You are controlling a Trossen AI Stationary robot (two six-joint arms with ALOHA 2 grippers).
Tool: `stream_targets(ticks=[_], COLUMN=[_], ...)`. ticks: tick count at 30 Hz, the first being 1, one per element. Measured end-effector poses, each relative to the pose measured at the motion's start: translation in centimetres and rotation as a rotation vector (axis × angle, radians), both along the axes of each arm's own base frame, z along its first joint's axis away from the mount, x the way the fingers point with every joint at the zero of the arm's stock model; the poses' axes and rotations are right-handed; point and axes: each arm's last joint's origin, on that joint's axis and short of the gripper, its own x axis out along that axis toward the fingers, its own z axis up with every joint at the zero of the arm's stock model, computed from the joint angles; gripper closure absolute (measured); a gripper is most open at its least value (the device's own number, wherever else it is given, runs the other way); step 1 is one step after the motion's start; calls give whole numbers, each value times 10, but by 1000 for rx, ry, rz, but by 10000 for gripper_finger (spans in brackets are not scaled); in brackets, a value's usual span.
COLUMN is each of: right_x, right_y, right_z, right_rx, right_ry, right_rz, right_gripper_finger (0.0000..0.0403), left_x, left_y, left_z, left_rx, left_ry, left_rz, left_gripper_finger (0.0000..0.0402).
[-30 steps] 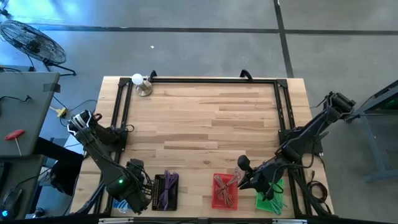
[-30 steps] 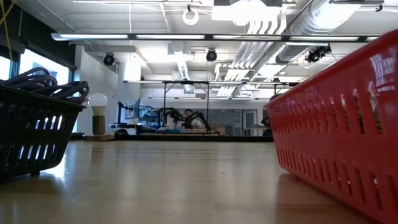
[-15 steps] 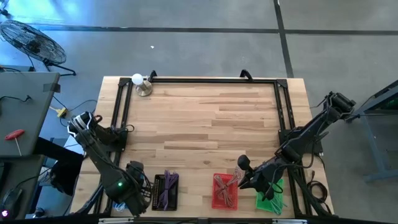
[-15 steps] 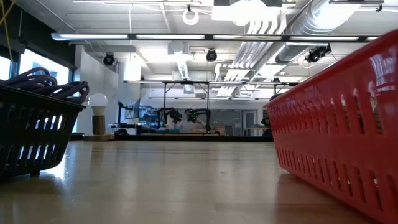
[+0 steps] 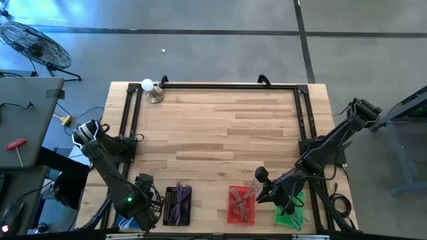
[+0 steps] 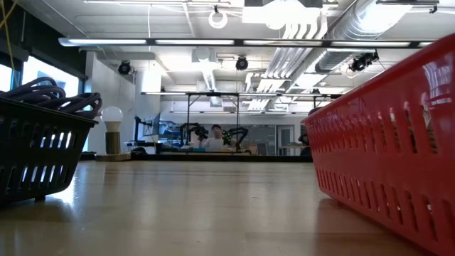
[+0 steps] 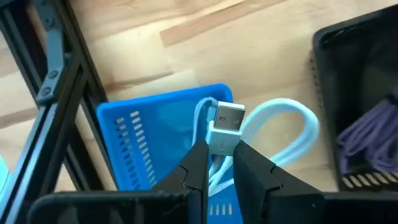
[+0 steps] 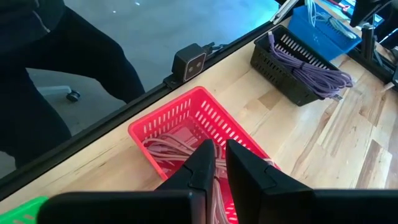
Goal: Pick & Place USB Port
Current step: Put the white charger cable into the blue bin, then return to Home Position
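My left gripper hovers over the blue basket at the table's near left corner and is shut on a light-blue USB cable. In the high view it sits beside the black basket. My right gripper is well above the table, just right of the red basket, which holds pink cables. Its fingers stand almost together with pink cable showing in the narrow gap. A green basket lies to the right of the red one. My left gripper pinches the cable's pale plug housing between its two fingers, just behind the metal USB end, which sticks out past the fingertips. The cable loops away slack over the blue basket's edge. My right gripper appears nearly shut on nothing, with the pink cables beyond it in the red basket. Its own fingers are clear of the cables.
The black basket holds purple cables. A black frame rail rings the table, and a bulb on a stand sits at the far left corner. Bare wood fills the table's middle. A person shows far off in the low view.
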Motion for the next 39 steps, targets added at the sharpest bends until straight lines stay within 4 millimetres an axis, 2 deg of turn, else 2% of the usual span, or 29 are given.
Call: stream_targets(ticks=[6,15,18,22,30,33,36,39], right_x=[0,1,2,2,1,1,1,3], right_y=[0,1,1,1,1,1,0,-2], right_z=[0,3,3,3,2,1,1,1], right_rx=[1,10,10,8,0,-7,-16,-56], right_ry=[-4,-35,-39,-40,-30,-23,-30,-60], right_rz=[1,10,11,13,12,12,0,-41], right_gripper_finger=[372,373,373,373,373,373,373,373], left_x=[-4,-7,-7,-9,2,8,15,21], left_y=[0,-2,-3,1,3,3,5,8], left_z=[-4,-4,-4,3,43,62,82,103], left_rx=[-7,-66,-82,-16,110,163,297,525], left_ry=[43,128,153,143,-160,-342,-562,-768], left_rz=[13,81,89,122,58,7,-111,-263], left_gripper_finger=[351,210,182,163,159,158,158,158])
